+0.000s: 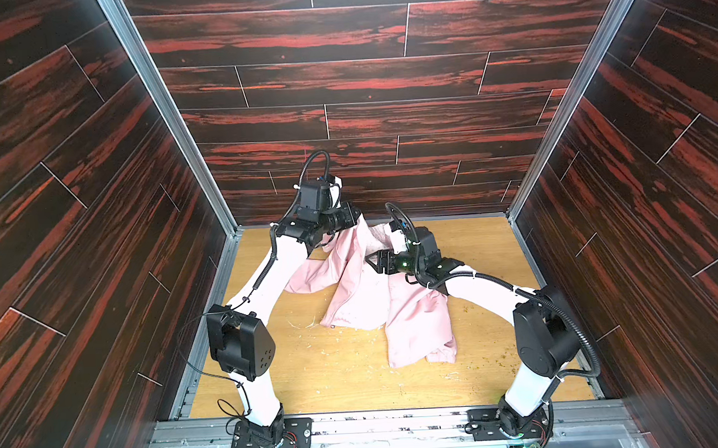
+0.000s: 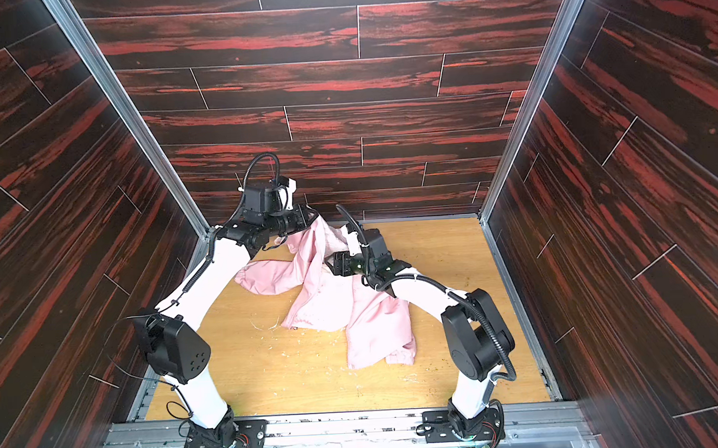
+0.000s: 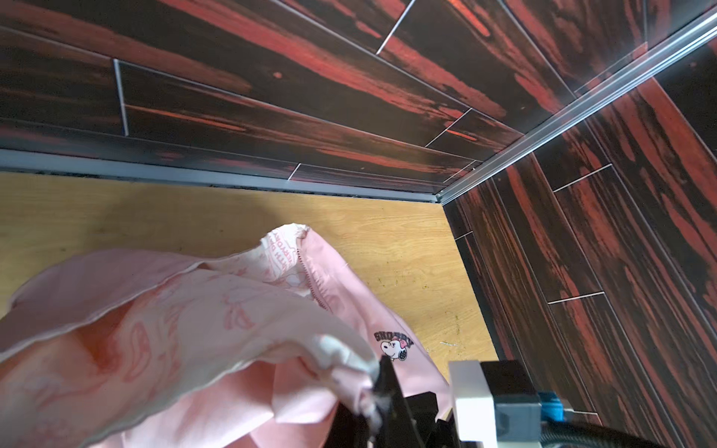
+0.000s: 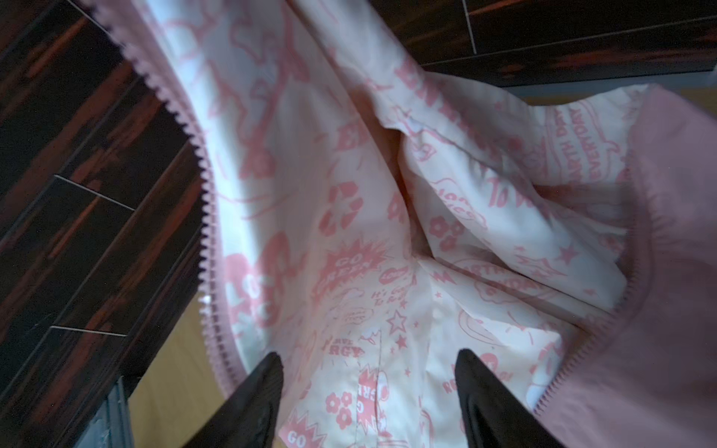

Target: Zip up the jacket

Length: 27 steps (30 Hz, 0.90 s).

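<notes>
Wood tabletop (image 1: 334, 371): pink jacket (image 1: 416, 326) partly resting, crumpled.

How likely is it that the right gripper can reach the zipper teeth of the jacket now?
Probably yes. The right gripper is open, close to the jacket, which the left gripper holds up. A row of zipper teeth hangs free just beside one finger, and nothing stands between them.

even, bright overhead light, glare on the metal corner rail (image 3: 574, 128), wide-angle bending at edges, soft wrist-view blur
</notes>
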Motion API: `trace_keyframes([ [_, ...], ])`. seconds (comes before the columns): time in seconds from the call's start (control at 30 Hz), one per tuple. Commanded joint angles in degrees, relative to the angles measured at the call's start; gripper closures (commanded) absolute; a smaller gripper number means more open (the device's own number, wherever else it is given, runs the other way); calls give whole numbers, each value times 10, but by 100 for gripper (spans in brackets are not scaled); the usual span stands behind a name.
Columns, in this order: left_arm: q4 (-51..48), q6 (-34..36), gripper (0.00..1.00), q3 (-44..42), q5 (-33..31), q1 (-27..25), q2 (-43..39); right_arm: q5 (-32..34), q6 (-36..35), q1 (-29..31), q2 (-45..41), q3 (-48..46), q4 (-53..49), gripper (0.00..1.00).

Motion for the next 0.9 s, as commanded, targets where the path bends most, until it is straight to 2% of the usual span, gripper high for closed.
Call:
trace_keyframes([
  [0.0, 1, -4, 100, 24, 3, -3, -11, -41, 24, 6, -3, -16, 62, 27],
  [0.1, 2, -5, 100, 27, 9, -7, -8, -46, 23, 13, 21, 14, 37, 27],
  [0.3, 2, -6, 100, 37, 4, -8, -2, -56, 40, 28, 26, -2, 75, 26],
  [0.6, 10, -20, 100, 57, 17, -10, 5, -55, 67, 47, 79, 28, 66, 28],
  [0.87, 16, -31, 100, 87, 7, -13, 21, -59, 129, 71, 124, 18, 118, 30],
])
